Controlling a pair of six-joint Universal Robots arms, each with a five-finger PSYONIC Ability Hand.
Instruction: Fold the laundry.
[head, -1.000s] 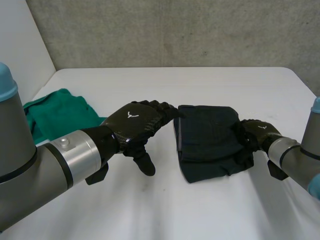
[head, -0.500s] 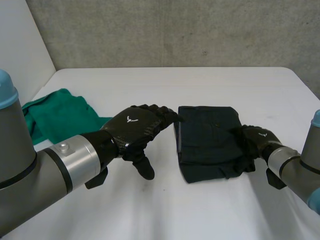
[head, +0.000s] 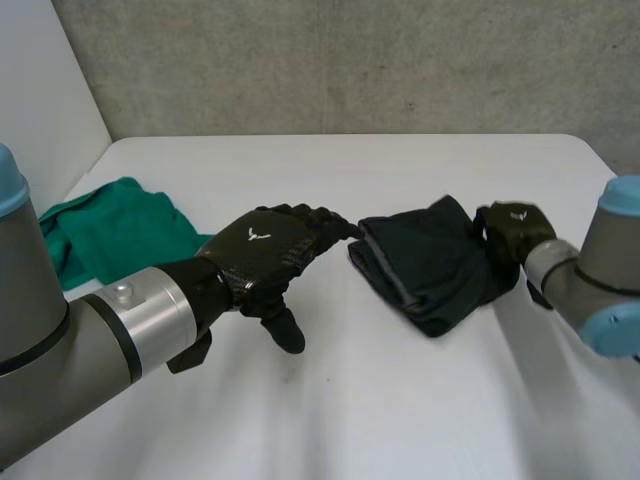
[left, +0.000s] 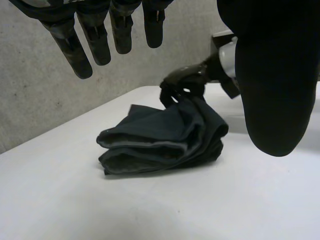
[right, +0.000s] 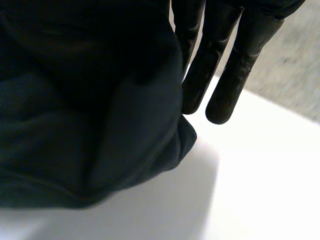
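A folded dark cloth (head: 430, 265) lies mid-table, its right side pulled up off the surface. My right hand (head: 510, 230) is shut on that right edge and holds it raised; in the left wrist view the right hand (left: 182, 82) pinches the cloth (left: 160, 140) at its far top. In the right wrist view the cloth (right: 75, 125) bunches against the palm, with straight fingers (right: 227, 75) beside it. My left hand (head: 265, 250) hovers open just left of the cloth, fingertips near its left edge, fingers (left: 87, 40) straight and holding nothing.
A crumpled green cloth (head: 115, 235) lies at the table's left side, behind my left arm. The white table (head: 400, 400) ends at a grey wall at the back and a white panel on the left.
My right hand has closed on the dark cloth's right edge and lifted it, tilting and skewing the folded bundle. The left hand has barely moved and stays open.
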